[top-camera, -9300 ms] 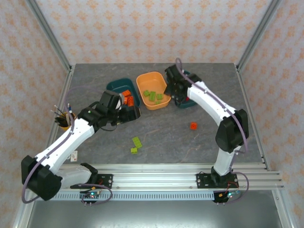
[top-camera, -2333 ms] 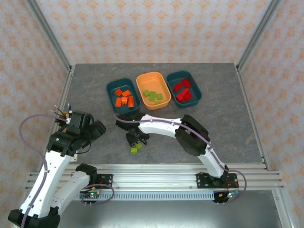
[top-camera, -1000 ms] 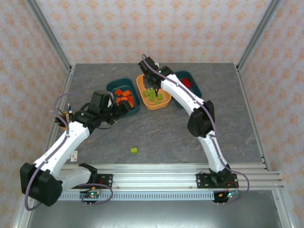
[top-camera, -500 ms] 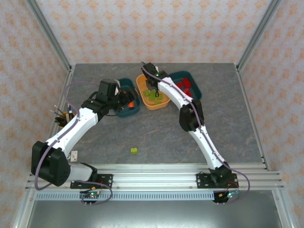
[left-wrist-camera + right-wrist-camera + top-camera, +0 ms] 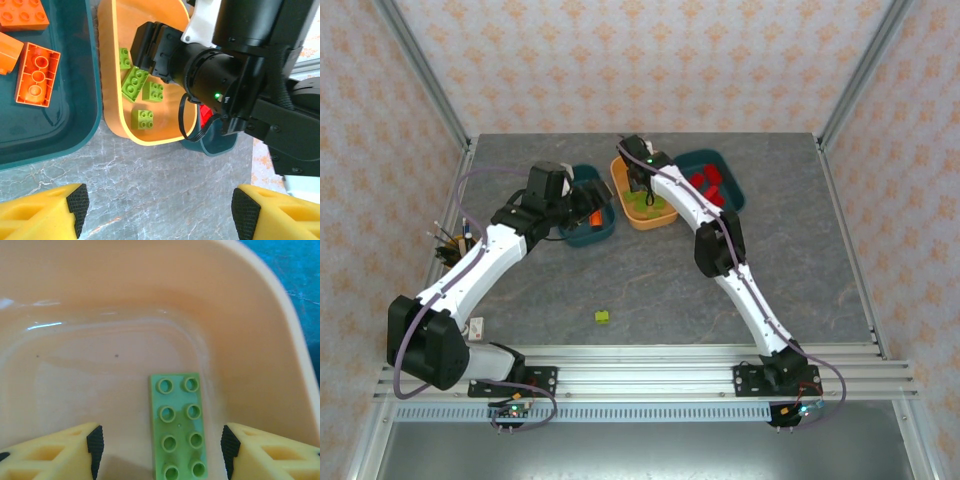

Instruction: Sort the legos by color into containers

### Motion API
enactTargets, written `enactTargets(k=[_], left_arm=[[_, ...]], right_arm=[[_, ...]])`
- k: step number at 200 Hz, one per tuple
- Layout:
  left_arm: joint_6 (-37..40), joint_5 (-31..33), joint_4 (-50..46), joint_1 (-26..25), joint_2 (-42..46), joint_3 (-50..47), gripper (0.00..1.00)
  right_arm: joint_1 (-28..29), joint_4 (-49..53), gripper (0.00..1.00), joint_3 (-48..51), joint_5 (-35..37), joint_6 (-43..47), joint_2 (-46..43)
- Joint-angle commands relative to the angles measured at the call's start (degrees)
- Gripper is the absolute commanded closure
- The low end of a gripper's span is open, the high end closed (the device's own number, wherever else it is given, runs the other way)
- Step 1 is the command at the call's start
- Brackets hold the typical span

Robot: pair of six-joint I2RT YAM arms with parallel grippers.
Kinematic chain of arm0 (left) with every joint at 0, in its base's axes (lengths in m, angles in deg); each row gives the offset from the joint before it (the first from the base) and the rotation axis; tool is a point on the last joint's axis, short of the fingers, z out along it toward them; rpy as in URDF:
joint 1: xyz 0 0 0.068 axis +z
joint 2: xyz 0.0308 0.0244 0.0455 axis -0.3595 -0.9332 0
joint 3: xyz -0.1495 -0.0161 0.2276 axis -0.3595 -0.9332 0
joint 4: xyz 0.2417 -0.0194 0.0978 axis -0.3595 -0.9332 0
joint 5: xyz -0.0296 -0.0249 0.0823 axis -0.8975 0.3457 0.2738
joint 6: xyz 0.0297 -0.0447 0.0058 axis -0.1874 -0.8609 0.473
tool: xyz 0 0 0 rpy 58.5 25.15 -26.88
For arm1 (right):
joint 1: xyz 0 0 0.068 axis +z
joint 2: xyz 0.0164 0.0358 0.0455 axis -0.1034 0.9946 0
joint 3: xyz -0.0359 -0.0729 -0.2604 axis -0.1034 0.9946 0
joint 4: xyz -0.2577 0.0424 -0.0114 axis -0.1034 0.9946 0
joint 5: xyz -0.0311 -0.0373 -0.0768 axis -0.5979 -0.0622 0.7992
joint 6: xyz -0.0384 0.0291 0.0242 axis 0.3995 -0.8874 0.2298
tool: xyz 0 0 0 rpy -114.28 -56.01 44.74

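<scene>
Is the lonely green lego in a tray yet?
No, out: the green lego lies on the grey table, away from the orange tray.

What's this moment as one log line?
right jaws open over green brick in orange tray | left jaws open, empty | loose green brick on table

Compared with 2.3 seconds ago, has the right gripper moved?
Yes. The right gripper went from beside the loose lime green brick toward the far side, and is now over the orange tray.
</scene>
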State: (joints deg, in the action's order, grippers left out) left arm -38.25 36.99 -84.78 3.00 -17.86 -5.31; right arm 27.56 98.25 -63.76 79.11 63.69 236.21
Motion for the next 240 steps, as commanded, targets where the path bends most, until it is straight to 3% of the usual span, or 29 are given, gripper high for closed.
enactTargets(k=[1,52,93,115,162,195,240], left_arm=[[2.7,2.4,-4.5,-0.3,1.8,2.3,0.22],[6.1,10.1,-18.4,-0.2,7.5,2.0,0.21],[9.2,8.3,-24.9,-0.3,14.6,-3.8,0.21],[13.4,4.7,-30.1,-1.2,15.2,-6.9,0.21],[12.3,3.8,-28.7,-10.9,16.4,-16.5,0.21],[7.7,8.1,-23.7,-19.6,12.6,-21.7,0.2],[4.3,11.0,-19.5,-24.9,3.4,-21.1,0.22]], right_arm=[[1.6,0.9,0.34,-2.0,0.9,-0.3,-7.5],[6.5,-1.1,0.38,12.3,-3.6,-7.7,-22.9],[12.0,-9.8,0.4,40.7,-8.4,-13.1,-40.9],[13.3,-16.6,0.38,57.0,-18.1,-15.9,-51.2],[13.8,-21.4,0.24,84.1,-39.4,-19.2,-70.8],[13.8,-15.3,0.13,95.4,-41.6,-18.9,-83.0],[13.9,-11.7,0.12,101.4,-41.8,-20.9,-91.7]])
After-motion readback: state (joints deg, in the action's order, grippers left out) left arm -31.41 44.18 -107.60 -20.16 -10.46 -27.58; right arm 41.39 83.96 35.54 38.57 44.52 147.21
